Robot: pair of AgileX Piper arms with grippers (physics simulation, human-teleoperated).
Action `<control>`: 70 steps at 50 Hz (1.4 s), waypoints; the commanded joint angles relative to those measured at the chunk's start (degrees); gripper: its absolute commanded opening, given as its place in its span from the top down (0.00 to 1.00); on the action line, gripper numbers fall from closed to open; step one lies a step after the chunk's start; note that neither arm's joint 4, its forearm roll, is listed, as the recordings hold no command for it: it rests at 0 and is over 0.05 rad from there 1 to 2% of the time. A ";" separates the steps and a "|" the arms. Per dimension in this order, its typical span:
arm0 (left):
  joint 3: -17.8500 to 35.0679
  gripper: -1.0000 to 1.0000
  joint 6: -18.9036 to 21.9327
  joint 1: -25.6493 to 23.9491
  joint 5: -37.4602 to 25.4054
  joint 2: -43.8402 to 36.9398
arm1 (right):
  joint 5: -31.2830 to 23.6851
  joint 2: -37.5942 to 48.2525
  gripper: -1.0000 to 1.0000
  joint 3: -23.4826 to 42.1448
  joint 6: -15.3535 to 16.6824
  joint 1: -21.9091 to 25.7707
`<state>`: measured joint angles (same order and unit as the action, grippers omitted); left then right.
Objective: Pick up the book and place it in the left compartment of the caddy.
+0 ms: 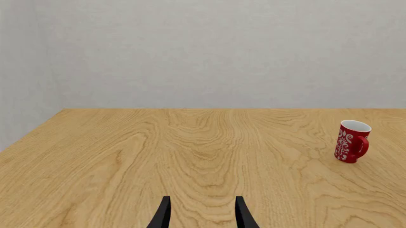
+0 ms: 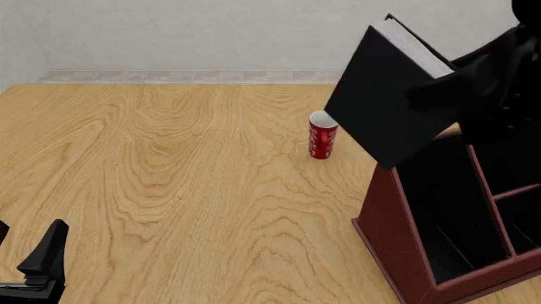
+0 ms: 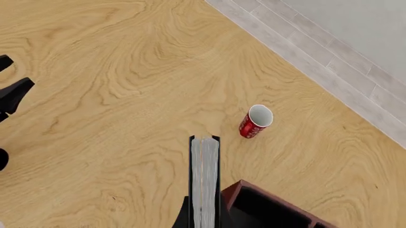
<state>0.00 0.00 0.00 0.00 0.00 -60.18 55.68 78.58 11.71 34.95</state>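
The surface (image 2: 169, 190) is a broad slab of pale wood with bold, swirling grain, and most of it lies bare. Behind it rises a plain light grey wall (image 2: 186, 31), and in the front view a strip of pale tiled floor (image 2: 169, 76) shows between the far edge of the surface and the wall. The right hand (image 2: 460, 95) is raised high at the right side and grips the book (image 2: 381, 101), a thick black hardcover with white page edges, which hangs tilted in the air above the far left corner of the caddy (image 2: 384, 221), clear of the surface. In the right wrist view the book's page edges run straight out between the dark fingers closed against its covers. The caddy, a dark reddish-brown wooden box with a black interior and dividers, stands at the right edge of the front view; its left compartment (image 2: 448, 209), the long slot, lies open below the book's lower corner. A red cup (image 2: 322, 134) with a white pattern stands upright on the surface just left of the caddy's far end. The left hand (image 1: 201, 213) sits low at the near left corner, its two dark fingers parted with nothing between them.
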 commanded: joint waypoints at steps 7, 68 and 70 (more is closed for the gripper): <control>0.00 0.00 0.00 0.00 0.00 0.00 | -4.13 -4.89 1.00 0.26 -0.54 -4.95; 0.00 0.00 0.00 0.00 0.00 0.00 | -8.17 -15.51 1.00 -12.13 -1.53 -21.13; 0.00 0.00 0.00 0.00 0.00 0.00 | -8.27 -15.85 1.00 -12.57 -1.41 -21.56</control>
<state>0.00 0.00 0.00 0.00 0.00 -67.97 41.62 67.51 11.53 15.79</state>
